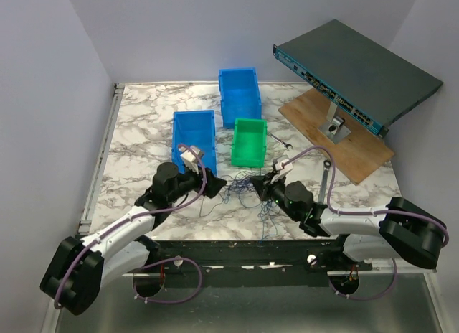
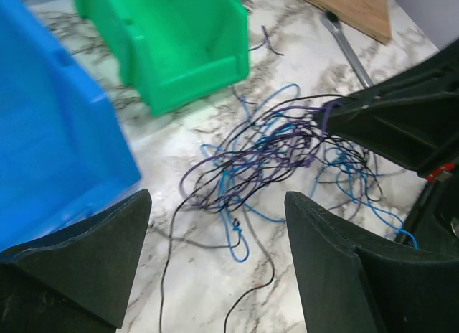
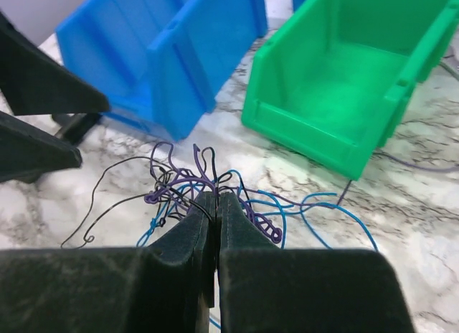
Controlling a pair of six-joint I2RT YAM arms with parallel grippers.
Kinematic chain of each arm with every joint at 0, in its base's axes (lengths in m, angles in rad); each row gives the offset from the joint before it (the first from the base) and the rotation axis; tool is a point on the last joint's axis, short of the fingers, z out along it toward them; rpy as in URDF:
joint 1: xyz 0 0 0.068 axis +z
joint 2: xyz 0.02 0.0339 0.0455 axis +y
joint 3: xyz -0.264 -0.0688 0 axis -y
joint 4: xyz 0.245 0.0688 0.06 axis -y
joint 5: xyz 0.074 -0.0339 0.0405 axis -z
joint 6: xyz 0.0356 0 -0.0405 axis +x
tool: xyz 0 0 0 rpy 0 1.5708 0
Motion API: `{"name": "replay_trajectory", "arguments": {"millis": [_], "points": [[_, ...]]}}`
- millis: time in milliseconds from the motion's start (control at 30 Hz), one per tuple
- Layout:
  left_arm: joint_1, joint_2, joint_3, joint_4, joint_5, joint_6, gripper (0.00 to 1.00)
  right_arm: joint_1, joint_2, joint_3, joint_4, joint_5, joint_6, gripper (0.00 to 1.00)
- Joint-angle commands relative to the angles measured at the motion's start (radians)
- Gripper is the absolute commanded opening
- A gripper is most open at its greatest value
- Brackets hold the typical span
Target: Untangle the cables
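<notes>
Top external: three bins (image 1: 176, 135) (image 1: 242, 114) (image 1: 247, 159); left end effector (image 1: 217, 184) agape, right end effector (image 1: 257, 182) tight on cables (image 1: 238, 189)

Bottom centre, black right gripper (image 3: 216, 199) pinches thin blue, purple and black cables (image 3: 169, 191); green plastic bin (image 3: 315, 143) upper right.

Soft, even overhead light leaves only faint shadows on the tabletop (image 1: 136, 125) in the top view — the left wrist view is blurred, blue bin (image 2: 50, 125) and green bin (image 2: 172, 46) smeared, while the right wrist view shows the cables (image 3: 168, 193) fairly crisp.
</notes>
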Motion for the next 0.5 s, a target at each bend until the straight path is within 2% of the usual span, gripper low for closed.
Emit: {"name": "replay_trajectory", "arguments": {"millis": [0,267,467], "points": [[-0.074,0.042,0.052,0.042,0.111,0.072,0.79,-0.002,0.000,0.008,0.059,-0.134,-0.007,0.01],[-0.203,0.095,0.102,-0.001,0.068,0.169,0.80,-0.002,0.017,0.024,0.054,-0.169,0.007,0.01],[-0.249,0.183,0.173,-0.072,0.007,0.193,0.75,-0.002,0.010,0.016,0.074,-0.217,0.013,0.01]]}}
